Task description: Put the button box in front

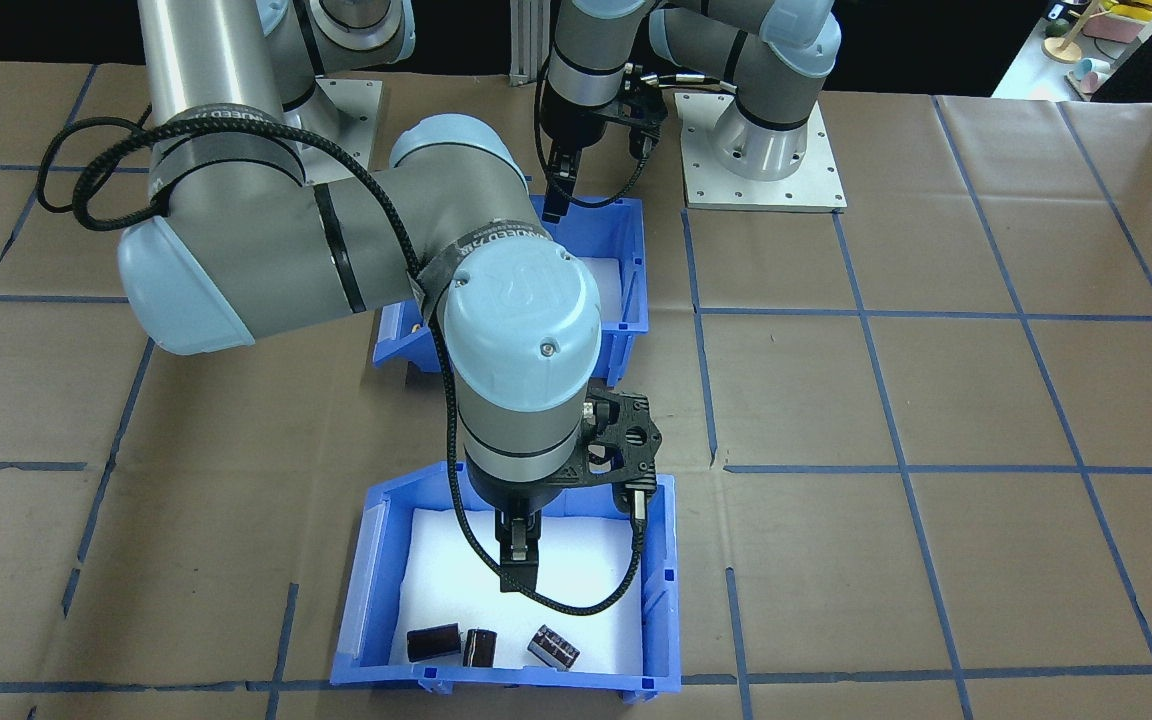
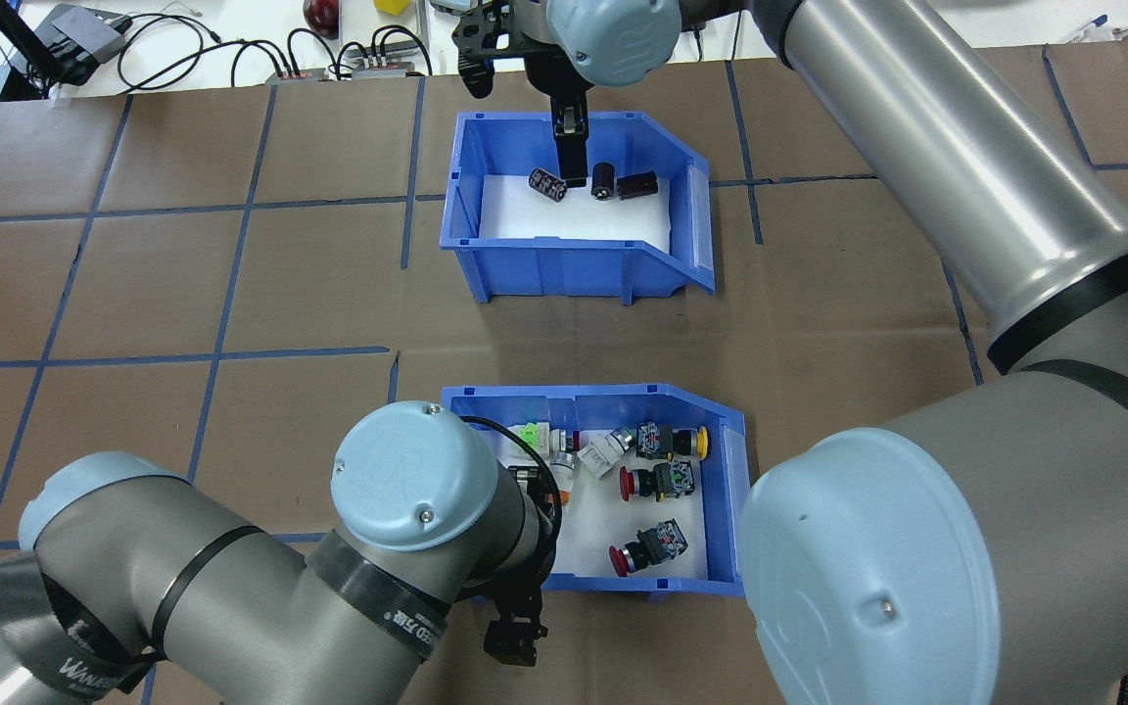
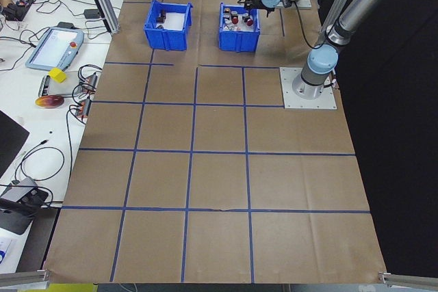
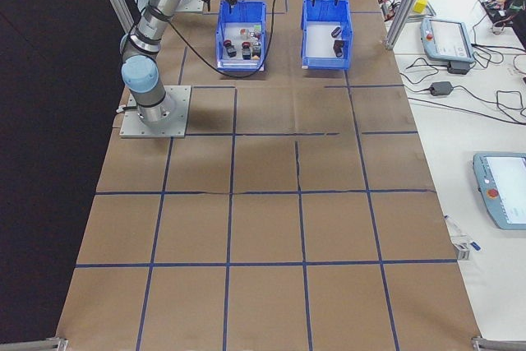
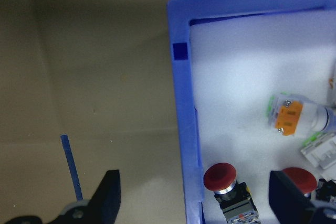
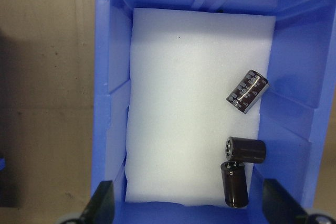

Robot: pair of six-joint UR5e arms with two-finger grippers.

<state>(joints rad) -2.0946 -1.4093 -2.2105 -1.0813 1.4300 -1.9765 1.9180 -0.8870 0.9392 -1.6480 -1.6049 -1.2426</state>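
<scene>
Jaws of both grippers stand wide: the left gripper (image 5: 191,198) straddles a side wall of the blue plastic button box (image 2: 727,460) with white foam liner, which sits near the table's robot-side edge; the right gripper (image 6: 184,205) hovers over the inside of the alike blue bin of dark cylinders (image 2: 574,269) toward the far edge. Risk, as judged: a one-wall grip could tilt the box, spilling the red-capped push-buttons (image 5: 219,178), or the two bins could collide mid-swap.
</scene>
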